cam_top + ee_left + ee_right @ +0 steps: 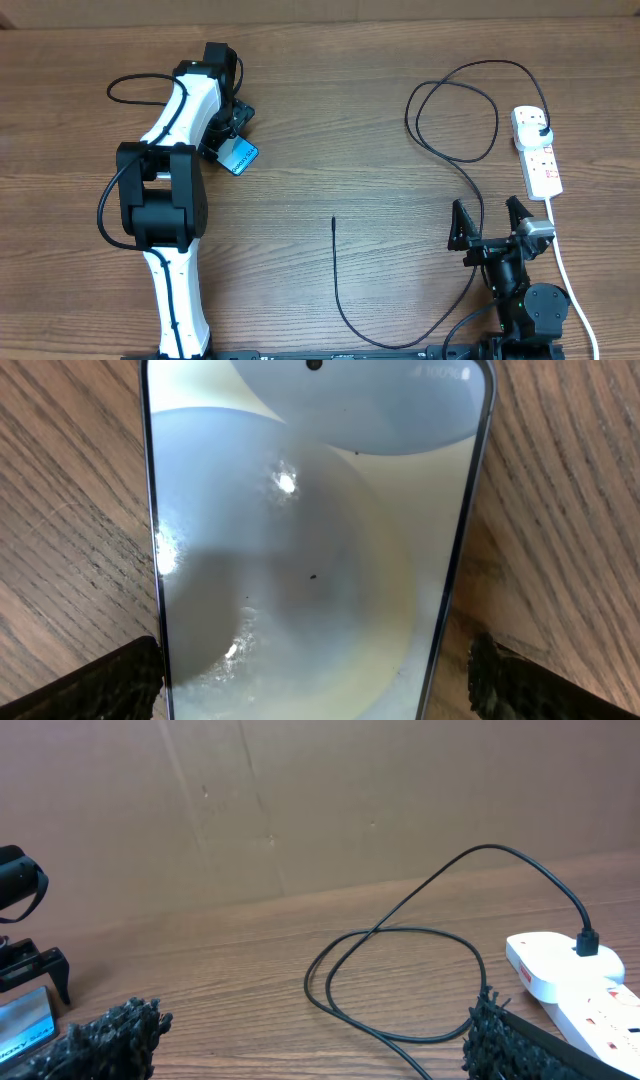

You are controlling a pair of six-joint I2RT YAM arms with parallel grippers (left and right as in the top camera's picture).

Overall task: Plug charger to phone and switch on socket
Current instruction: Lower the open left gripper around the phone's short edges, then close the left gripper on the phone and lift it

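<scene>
The phone (pixel 242 157), with a light blue screen, lies flat on the table at the far left. My left gripper (pixel 232 140) is open and straddles it. In the left wrist view the phone (pixel 310 540) fills the frame, with the fingers (pixel 315 675) at its two long edges and a gap at the right one. The black charger cable (pixel 337 270) has its free tip (pixel 333 218) mid-table. It loops round to its plug (pixel 541 129) in the white socket strip (pixel 543 165). My right gripper (pixel 490 225) is open and empty, left of the strip's near end.
The strip's thick white cord (pixel 570 280) runs to the front edge beside the right arm. In the right wrist view the cable loop (pixel 400 935) lies ahead between the fingers (pixel 315 1030), with the strip (pixel 560 975) at right and a cardboard wall (pixel 300 800) behind.
</scene>
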